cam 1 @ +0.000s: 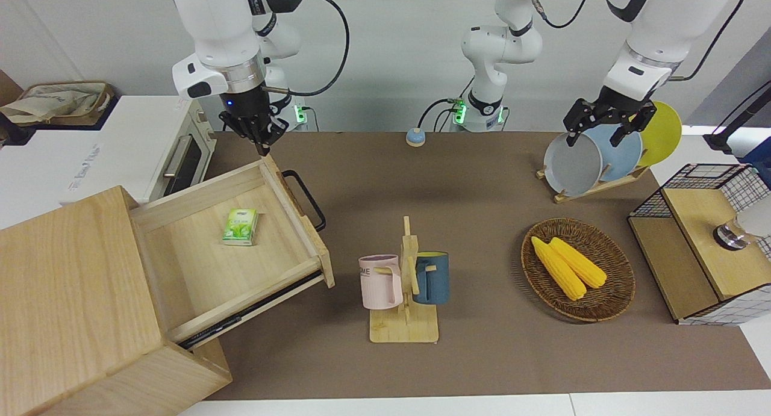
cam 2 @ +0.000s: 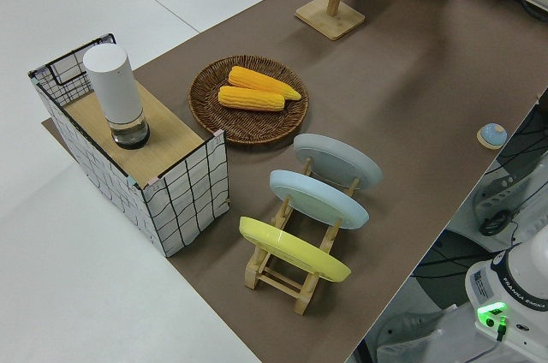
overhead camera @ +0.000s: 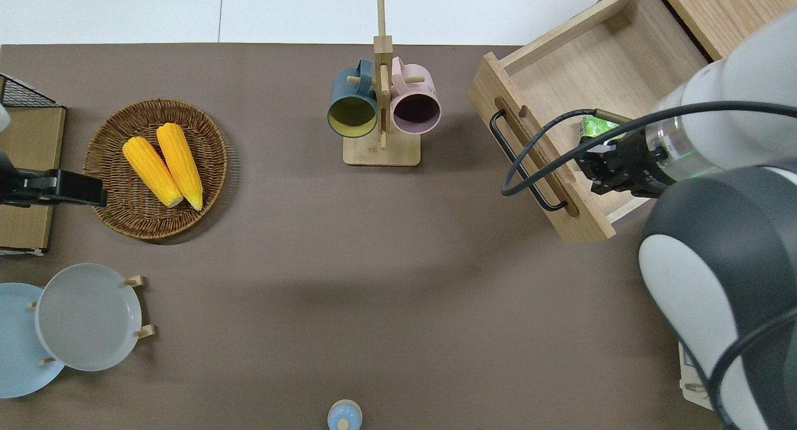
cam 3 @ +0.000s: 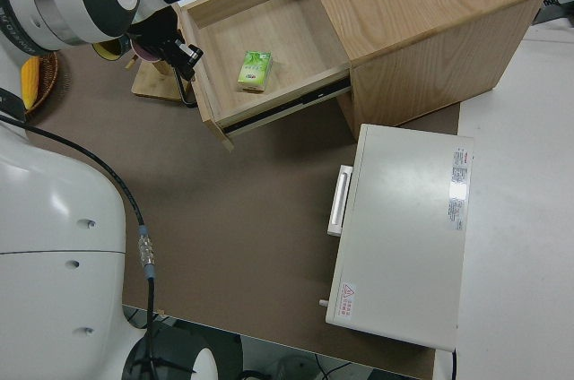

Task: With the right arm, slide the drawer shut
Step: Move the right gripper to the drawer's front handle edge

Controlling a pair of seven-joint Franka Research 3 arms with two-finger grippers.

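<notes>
The drawer (cam 1: 299,222) stands pulled far out of the pale-wood cabinet (cam 1: 66,283), with its black bar handle (cam 1: 307,202) facing the table's middle. A small green pack (cam 1: 241,226) lies in it. The drawer also shows in the overhead view (overhead camera: 560,28) and the right side view (cam 3: 278,35). My right gripper (cam 1: 263,146) is up in the air, its fingers together and empty. In the overhead view (overhead camera: 613,168) it is over the drawer's corner nearest the robots, by the front panel. It touches nothing. The left arm is parked, its gripper (cam 1: 596,136) open.
A white oven (cam 1: 174,157) stands beside the cabinet, nearer to the robots. A mug rack (cam 1: 405,283) with two mugs stands mid-table. A basket with corn (cam 1: 578,268), a plate rack (cam 1: 602,157) and a mesh box (cam 1: 705,241) are toward the left arm's end.
</notes>
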